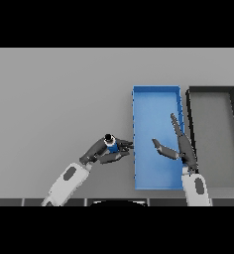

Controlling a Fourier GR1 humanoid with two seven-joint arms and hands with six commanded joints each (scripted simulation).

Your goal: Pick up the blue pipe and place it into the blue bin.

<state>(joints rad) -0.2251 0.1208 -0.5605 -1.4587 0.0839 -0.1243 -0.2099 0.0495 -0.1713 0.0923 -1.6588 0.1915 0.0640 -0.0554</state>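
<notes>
Pipe [110, 142] lies left of the bin [156, 94] (tray [213, 89] right of it)

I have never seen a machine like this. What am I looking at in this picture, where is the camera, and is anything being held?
This is a humanoid robot with two white and grey arms, each ending in a dark hand. The camera sits at the robot's head and looks down at a grey table.

On the table lie a blue bin and, to its right, a dark bin with a grey floor.

The left hand has its fingers curled round a small blue pipe, just left of the blue bin. The right hand is open, with straight fingers, over the blue bin's right side, and holds nothing.
</notes>
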